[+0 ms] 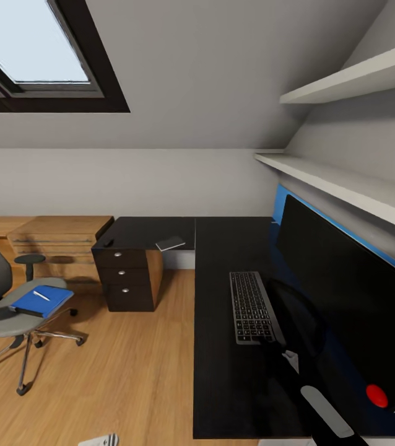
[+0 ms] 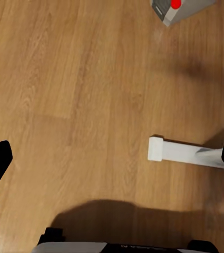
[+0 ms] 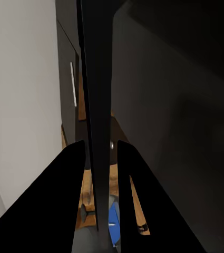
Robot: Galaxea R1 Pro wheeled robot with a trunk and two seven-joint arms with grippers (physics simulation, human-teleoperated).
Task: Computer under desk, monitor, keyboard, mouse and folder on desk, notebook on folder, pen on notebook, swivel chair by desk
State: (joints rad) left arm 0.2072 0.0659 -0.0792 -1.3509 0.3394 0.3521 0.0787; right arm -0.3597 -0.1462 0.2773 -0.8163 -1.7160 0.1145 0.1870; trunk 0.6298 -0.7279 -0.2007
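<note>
Right wrist view: my right gripper (image 3: pixel 101 158) has its 2 fingers pinched on the thin edge of the monitor (image 1: pixel 346 291), standing on the desk (image 1: pixel 222 371) to the right of the keyboard (image 1: pixel 251 306); risk: a slip tips the screen onto the keyboard.

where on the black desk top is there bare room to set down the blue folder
The matte black desk is bare along its near left strip, between the desk edge and the slim silver-framed keyboard, and farther back behind the keyboard toward the wall. A small dark notebook sits on the far left wing. Crowded: the right side, taken by the wide black monitor.
</note>
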